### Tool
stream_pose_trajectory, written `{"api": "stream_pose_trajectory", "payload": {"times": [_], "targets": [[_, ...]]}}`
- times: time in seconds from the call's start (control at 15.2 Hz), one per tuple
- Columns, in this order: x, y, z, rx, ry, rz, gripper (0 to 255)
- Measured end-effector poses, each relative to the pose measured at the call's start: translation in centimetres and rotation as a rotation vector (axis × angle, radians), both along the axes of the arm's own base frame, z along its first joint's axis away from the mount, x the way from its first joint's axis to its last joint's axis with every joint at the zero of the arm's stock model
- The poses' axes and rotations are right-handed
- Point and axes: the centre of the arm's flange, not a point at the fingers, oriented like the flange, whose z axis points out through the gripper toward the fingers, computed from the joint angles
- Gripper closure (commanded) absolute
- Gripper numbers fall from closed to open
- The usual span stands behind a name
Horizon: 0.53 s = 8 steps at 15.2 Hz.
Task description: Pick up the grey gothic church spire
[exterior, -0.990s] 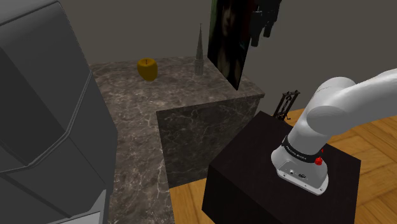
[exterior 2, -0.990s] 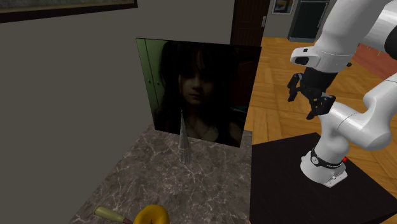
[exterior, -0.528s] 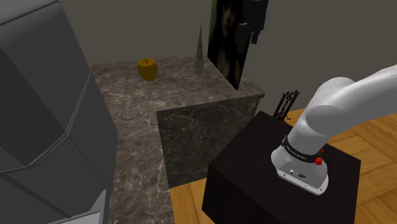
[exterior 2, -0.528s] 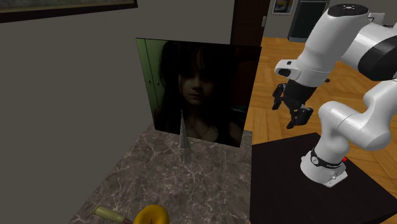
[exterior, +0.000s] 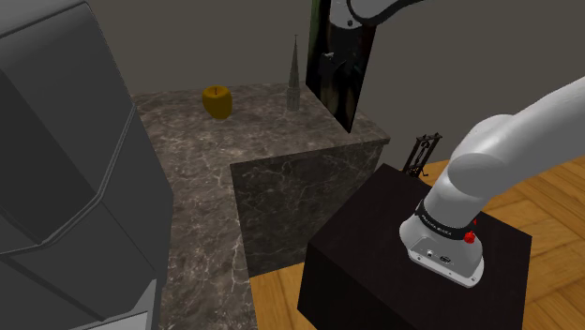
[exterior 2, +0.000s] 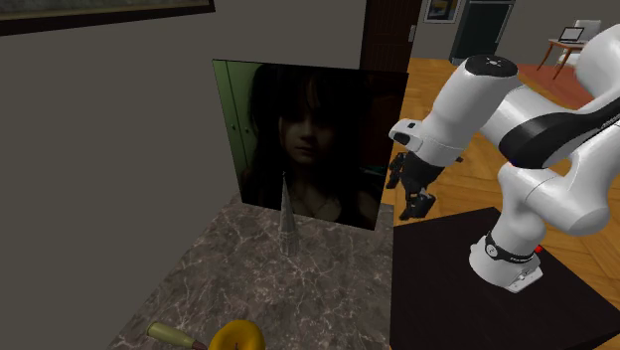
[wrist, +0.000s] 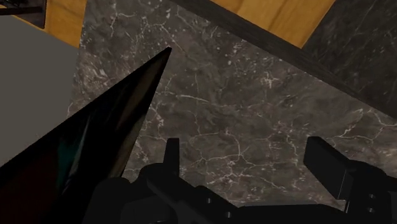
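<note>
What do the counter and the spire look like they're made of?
Counter: dark stone with a slight sheen, probably marble, going by the pale veins running over its top and side. Spire: plain grey and matte, with no grain or shine; it could be stone or metal, the look leaves it open.

The arm (exterior: 497, 159) was smooth, glossy white, built of rounded, tube-like links, with a dark band (exterior 2: 556, 124) set into one upper link. A black collar (exterior: 441, 228) carrying small white lettering, too fine to read, ringed its lowest joint above a white base flange (exterior: 439, 260) with tiny dark ports, and a red knob (exterior: 470, 237) showed beside that collar. The gripper (exterior 2: 410, 197) was all black, its fingers (wrist: 327, 162) blocky and square-ended.
</note>
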Motion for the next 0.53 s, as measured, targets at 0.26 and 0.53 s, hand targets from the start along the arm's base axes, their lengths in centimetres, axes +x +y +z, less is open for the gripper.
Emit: {"api": "stream_pose_trajectory", "payload": {"times": [0.26, 0.53], "targets": [[3.4, -1.2, -3.4, -0.025, -0.063, -0.030, 0], [7.3, -2.0, -5.3, -0.050, -0.127, -0.061, 0]]}}
